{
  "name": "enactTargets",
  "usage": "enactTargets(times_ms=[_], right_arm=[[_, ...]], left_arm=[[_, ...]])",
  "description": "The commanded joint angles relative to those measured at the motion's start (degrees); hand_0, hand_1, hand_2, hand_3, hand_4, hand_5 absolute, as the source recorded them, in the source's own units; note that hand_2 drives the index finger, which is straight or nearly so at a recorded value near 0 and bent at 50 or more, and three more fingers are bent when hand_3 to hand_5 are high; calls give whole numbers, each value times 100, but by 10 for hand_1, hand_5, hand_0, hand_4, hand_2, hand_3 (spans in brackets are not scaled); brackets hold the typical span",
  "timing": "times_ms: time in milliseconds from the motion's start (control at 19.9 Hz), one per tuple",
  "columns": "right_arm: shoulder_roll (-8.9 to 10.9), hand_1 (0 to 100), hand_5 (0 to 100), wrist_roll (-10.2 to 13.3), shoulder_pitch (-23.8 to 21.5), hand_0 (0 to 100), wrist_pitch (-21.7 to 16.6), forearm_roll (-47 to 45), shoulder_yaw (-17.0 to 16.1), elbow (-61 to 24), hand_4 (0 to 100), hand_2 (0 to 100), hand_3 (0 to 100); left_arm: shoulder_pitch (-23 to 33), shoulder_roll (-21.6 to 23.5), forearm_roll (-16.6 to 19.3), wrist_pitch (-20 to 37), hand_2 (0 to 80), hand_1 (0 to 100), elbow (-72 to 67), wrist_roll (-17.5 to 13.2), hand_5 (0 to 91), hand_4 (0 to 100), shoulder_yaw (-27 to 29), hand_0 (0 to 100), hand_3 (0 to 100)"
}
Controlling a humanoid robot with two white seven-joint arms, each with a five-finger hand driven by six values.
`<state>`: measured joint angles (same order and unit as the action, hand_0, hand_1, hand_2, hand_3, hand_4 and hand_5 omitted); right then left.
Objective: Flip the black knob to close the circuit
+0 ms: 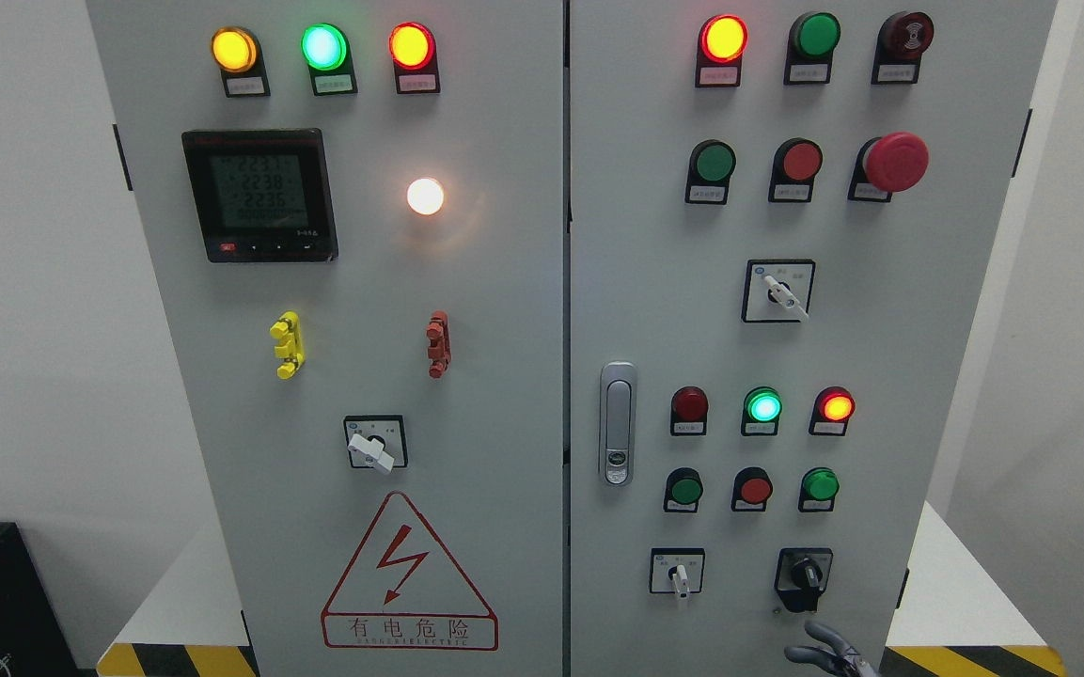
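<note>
The black knob (804, 572) was seen at the cabinet door's (927, 376) lower right corner, its setting unreadable. Just below, the right hand (828, 652) was held with fingers spread, grasping nothing.

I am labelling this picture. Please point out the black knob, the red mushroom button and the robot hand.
black knob (806, 573), head view, knob centre
red mushroom button (897, 161), head view, cap
right hand (828, 651), head view, fingers

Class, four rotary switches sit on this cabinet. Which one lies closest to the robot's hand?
The black knob at the right door's bottom right, directly above the right hand. It alone is black; the other three switches have white handles and sit farther away.
</note>
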<state>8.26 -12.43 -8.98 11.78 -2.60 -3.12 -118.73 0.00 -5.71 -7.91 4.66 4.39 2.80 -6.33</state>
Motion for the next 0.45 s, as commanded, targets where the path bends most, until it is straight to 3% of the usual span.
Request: enactTargets(times_ms=[0,401], right_arm=[[-237,17,0,-66,-148,0,-36,-469,-417,-19,0,0,0],[-343,7,0,-58,-174,0,-36,-672,-435,8,0,0,0]], left_arm=[[114,0,0,-1,0,556,0,1,0,0,0,120,0],[114,0,0,-1,0,556,0,1,0,0,0,120,0]])
